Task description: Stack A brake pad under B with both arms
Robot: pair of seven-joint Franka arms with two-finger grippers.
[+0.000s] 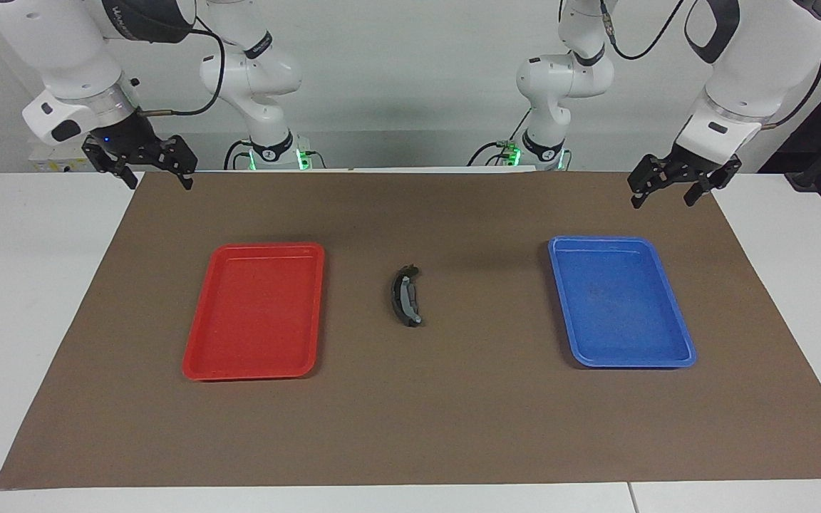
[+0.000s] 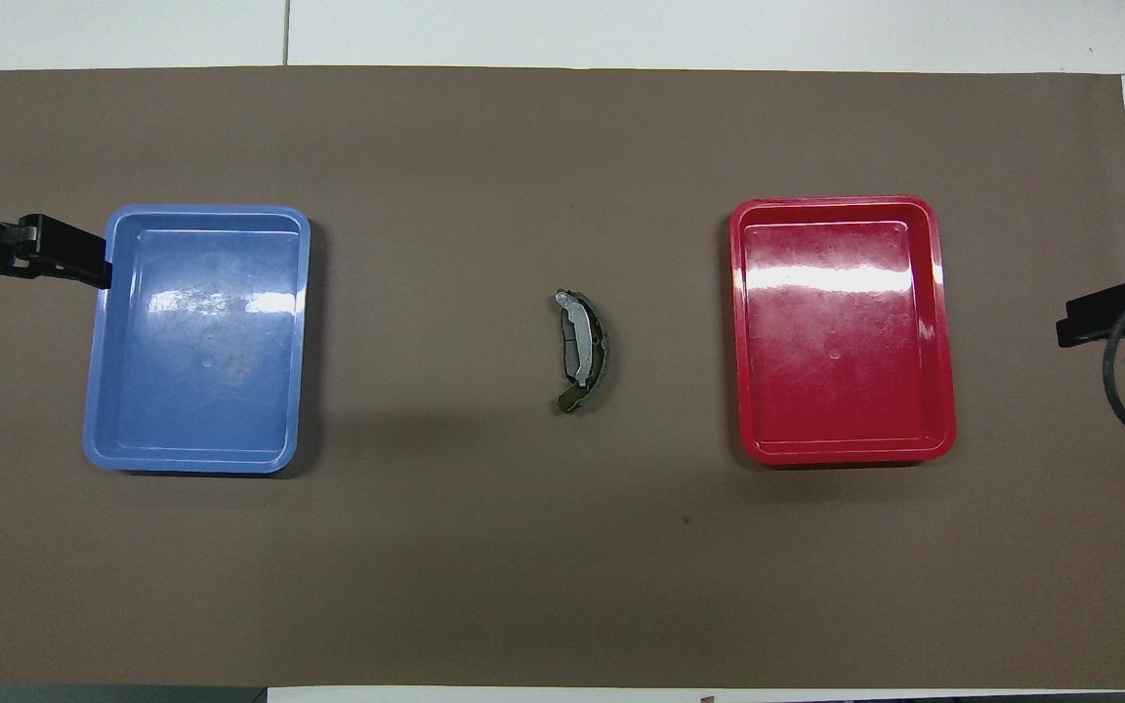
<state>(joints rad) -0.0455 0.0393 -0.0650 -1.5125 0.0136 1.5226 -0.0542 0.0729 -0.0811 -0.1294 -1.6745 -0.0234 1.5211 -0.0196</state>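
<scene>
Brown mat (image 1: 453,427), stacked pads (image 1: 405,296) mid-table

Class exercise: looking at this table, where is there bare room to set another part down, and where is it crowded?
Bare brown mat lies between the red tray and the stacked brake pads, between the pads and the blue tray, and along the whole strip farthest from the robots. Both trays are empty. Only the middle is taken.

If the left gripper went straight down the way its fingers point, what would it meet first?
Probably the brown mat near its robot-side corner, beside the blue tray. The left gripper hangs open with nothing under it, though depth is uncertain.
</scene>
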